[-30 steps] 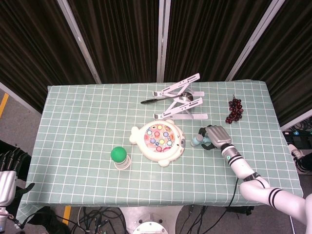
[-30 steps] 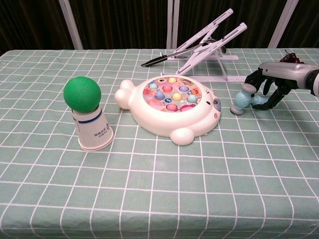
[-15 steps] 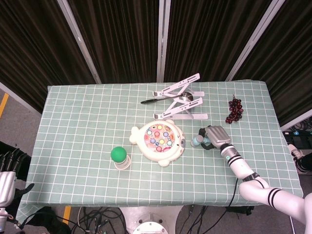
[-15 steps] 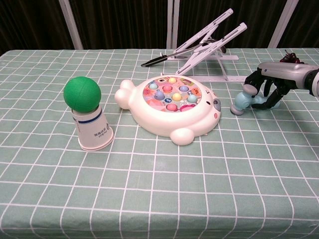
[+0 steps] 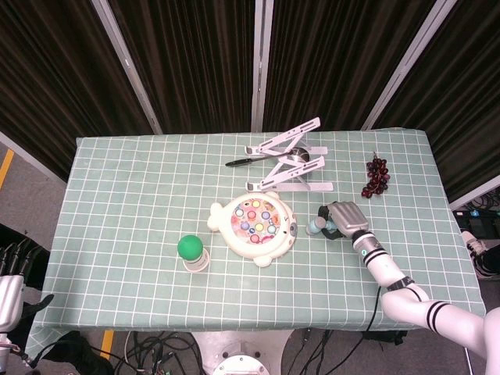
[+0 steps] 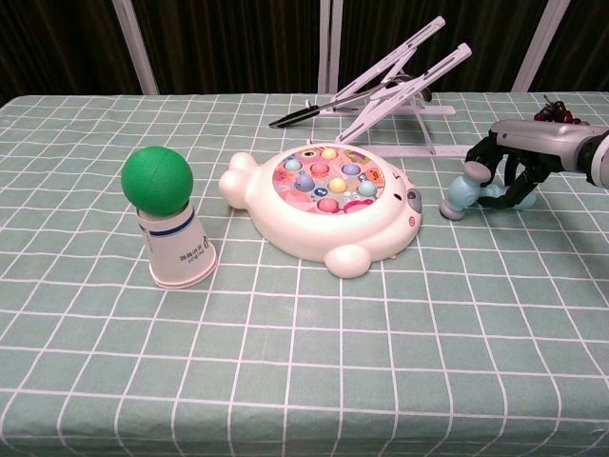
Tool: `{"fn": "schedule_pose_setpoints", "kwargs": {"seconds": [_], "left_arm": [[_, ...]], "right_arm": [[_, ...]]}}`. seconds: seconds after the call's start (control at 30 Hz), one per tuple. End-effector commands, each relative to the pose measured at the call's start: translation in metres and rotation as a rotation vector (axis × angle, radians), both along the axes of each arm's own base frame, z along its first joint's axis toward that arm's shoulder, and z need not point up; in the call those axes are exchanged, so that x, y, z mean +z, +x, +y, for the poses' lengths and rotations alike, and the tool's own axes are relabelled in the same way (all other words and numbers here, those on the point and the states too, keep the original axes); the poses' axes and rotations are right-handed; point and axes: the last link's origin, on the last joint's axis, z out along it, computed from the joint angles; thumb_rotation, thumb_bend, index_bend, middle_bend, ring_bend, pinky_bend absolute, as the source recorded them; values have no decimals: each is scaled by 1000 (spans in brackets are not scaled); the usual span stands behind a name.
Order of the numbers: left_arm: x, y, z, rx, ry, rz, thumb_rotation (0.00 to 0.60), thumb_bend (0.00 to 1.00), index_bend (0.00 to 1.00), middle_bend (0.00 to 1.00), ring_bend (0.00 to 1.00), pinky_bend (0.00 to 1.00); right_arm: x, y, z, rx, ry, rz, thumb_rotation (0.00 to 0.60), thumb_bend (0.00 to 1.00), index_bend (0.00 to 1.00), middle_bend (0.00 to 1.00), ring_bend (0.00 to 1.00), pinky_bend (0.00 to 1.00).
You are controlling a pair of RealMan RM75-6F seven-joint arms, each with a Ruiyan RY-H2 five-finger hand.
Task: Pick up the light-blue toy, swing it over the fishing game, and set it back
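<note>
Light-blue toy (image 6: 463,193) sits on the cloth in your right hand's (image 6: 511,176) curled fingers, so lift, swing over the game (image 6: 324,208) and return all remain.

right hand (image 5: 341,218): grey shell, black fingers | arm: white, black bands

The small light-blue plastic hammer-shaped toy (image 6: 464,193) (image 5: 316,226) lies on the green checked desk (image 6: 285,381), just right of the fishing game, its rounded head pointing toward the game and its handle running back under the right hand (image 6: 514,171) (image 5: 341,219), whose dark fingers (image 6: 502,186) curl around it. The white, fish-shaped plastic fishing game (image 6: 324,205) (image 5: 254,227) sits flat near the desk's middle, its round pink top dotted with coloured fish pieces, tail fin pointing left.
</note>
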Motion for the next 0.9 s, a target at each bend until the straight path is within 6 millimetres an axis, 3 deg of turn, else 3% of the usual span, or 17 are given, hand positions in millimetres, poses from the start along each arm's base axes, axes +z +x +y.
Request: {"fn": "schedule_pose_setpoints", "kwargs": {"seconds": [0.03, 0.6, 0.77, 0.9], "left_arm": [[0, 0, 0, 0, 0, 1, 600, 0, 136, 41, 0, 0], [0, 0, 0, 5, -4, 2, 600, 0, 136, 41, 0, 0], [0, 0, -1, 4, -2, 2, 600, 0, 136, 41, 0, 0], [1, 1, -2, 2, 0, 3, 600, 0, 136, 41, 0, 0]], "right_arm": [[0, 0, 0, 2, -1, -1, 600, 280, 520, 492, 342, 427], [-1, 0, -4, 20, -13, -20, 600, 394, 637, 579, 442, 540], [9, 1, -3, 52, -20, -27, 600, 439, 683, 611, 477, 578], [29, 8, 1, 104, -21, -19, 600, 471, 717, 636, 503, 632]]}}
